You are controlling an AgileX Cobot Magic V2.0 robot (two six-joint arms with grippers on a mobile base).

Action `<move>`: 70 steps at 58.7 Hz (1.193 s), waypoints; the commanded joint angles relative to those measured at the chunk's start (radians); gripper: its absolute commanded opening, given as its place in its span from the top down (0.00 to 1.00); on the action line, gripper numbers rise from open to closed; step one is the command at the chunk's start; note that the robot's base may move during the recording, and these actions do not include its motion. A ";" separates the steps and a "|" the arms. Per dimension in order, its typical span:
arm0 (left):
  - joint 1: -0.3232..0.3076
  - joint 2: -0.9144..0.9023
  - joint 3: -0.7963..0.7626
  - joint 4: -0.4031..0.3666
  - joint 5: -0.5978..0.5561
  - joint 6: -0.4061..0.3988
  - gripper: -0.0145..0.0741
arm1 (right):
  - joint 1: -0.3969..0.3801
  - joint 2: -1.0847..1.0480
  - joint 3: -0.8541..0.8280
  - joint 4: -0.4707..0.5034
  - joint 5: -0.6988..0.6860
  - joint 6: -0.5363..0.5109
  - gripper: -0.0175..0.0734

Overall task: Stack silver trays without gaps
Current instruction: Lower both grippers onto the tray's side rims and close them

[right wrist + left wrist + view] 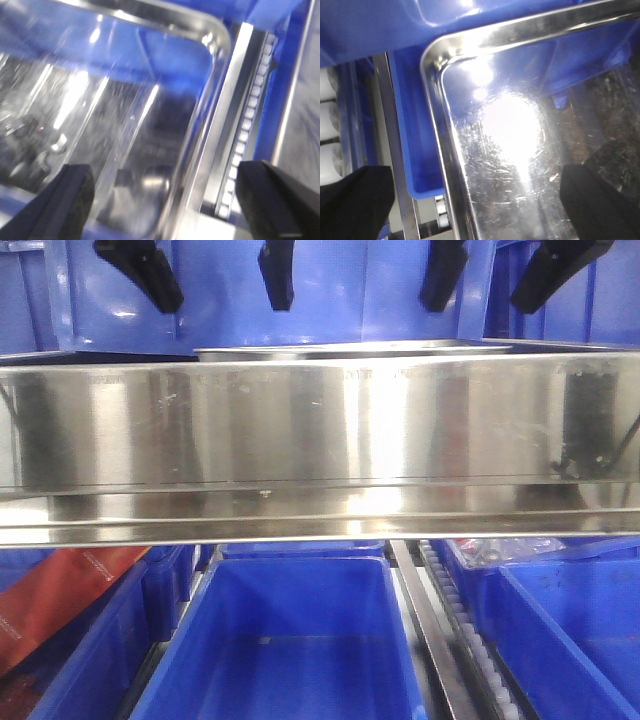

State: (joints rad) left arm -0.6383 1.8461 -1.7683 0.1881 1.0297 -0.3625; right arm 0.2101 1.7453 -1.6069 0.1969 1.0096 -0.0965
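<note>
A silver tray [350,348] shows only as a thin rim above the wide steel beam, in front of a blue bin [330,290]. My left gripper [210,275] and right gripper [500,270] hang over it, fingers spread. In the left wrist view the tray [510,165] fills the frame, and the open left gripper [477,205] straddles its left rim near the rounded corner. The open right gripper [172,205] straddles the right rim of the tray [125,100]. That view is blurred. Whether more than one tray lies there, I cannot tell.
A long shiny steel beam [320,440] crosses the front view and hides the tray's body. Below it stand deep blue bins [280,640] between roller rails [450,620], with a red bag [60,590] at the left. White rollers [250,115] run beside the tray's right rim.
</note>
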 commanded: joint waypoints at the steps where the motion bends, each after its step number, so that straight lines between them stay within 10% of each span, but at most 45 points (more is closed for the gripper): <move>1: 0.004 0.014 -0.009 -0.002 0.003 -0.015 0.19 | 0.000 0.013 -0.009 -0.017 -0.041 -0.009 0.31; 70: 0.004 0.097 -0.007 -0.027 -0.001 -0.038 0.19 | 0.000 0.086 -0.009 -0.043 -0.056 0.007 0.40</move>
State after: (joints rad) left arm -0.6383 1.9427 -1.7699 0.1660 1.0346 -0.3917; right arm 0.2121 1.8322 -1.6069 0.1681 0.9755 -0.0890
